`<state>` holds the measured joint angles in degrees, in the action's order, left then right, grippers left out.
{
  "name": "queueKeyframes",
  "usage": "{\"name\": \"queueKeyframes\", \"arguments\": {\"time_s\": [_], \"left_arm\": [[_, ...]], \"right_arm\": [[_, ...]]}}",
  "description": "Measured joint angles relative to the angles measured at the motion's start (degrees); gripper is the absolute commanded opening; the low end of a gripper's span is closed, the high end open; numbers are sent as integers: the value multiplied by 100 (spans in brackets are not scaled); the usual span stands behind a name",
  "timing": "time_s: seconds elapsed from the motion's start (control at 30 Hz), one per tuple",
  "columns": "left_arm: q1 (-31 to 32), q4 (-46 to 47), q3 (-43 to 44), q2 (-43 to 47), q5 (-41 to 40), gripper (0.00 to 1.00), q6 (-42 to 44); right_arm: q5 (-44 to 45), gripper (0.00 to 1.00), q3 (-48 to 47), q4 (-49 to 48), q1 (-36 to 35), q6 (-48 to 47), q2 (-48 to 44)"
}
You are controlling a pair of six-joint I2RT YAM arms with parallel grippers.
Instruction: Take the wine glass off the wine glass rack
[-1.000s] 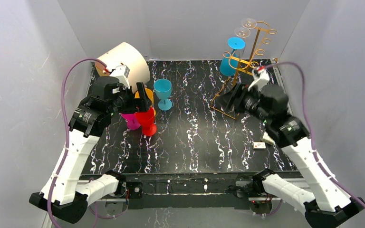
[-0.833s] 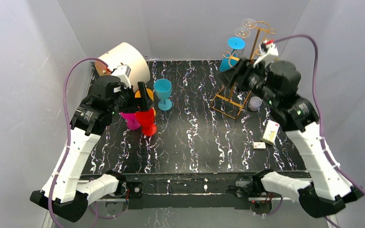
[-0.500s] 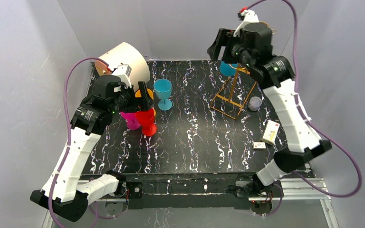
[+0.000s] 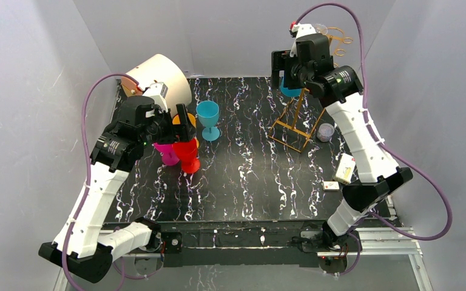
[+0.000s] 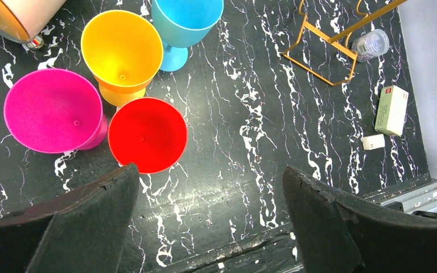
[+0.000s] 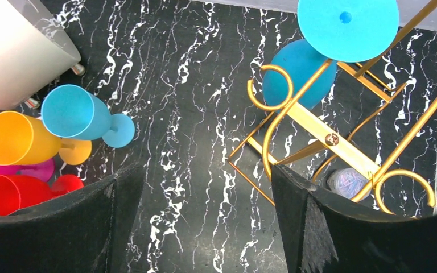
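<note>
The left arm (image 4: 97,194) bends forward over the left half of the black marbled table (image 4: 249,176), its left gripper (image 4: 183,124) slanting down to the right, fingers (image 5: 62,227) spread wide with nothing between them. Beneath it a pink goblet (image 5: 54,111), an orange goblet (image 5: 122,51), a red goblet (image 5: 148,133) and a blue goblet (image 5: 185,20) stand packed together, a white cylinder (image 4: 161,76) lying on its side behind them in the back left corner. A broad stretch of table separates the goblets from the wine glass rack (image 6: 318,128), whose rectangular wire base stands at the back right. The right arm (image 4: 364,139) reaches up steeply, elbow near the table's right edge, and holds the right gripper (image 4: 282,68) high beside the rack's upper part, close to the back wall (image 4: 230,36), aimed more sideways than down; its fingers (image 6: 364,227) stand wide apart, gripping nothing. The blue wine glass (image 6: 341,31) hangs upside down on the rack, round foot uppermost, bowl below among the gold wires; in the right wrist view it lies above and right of the gap between the fingers, apart from both. Right of the rack's base sit a small clear jar (image 4: 324,131), a box (image 4: 344,168) and a small white block (image 4: 332,185), near the right edge.
</note>
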<state>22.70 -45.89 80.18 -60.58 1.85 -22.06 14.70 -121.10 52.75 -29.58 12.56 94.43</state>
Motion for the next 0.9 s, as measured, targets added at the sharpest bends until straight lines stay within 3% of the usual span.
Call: {"name": "queueKeyframes", "arguments": {"time_s": [0.43, 0.9], "left_arm": [[0, -7, 0, 0, -57, 95, 42], [0, -92, 0, 0, -59, 95, 68]], "right_arm": [[-203, 91, 4, 2, 258, -229, 348], [-1252, 87, 221, 33, 367, -619, 308]]}}
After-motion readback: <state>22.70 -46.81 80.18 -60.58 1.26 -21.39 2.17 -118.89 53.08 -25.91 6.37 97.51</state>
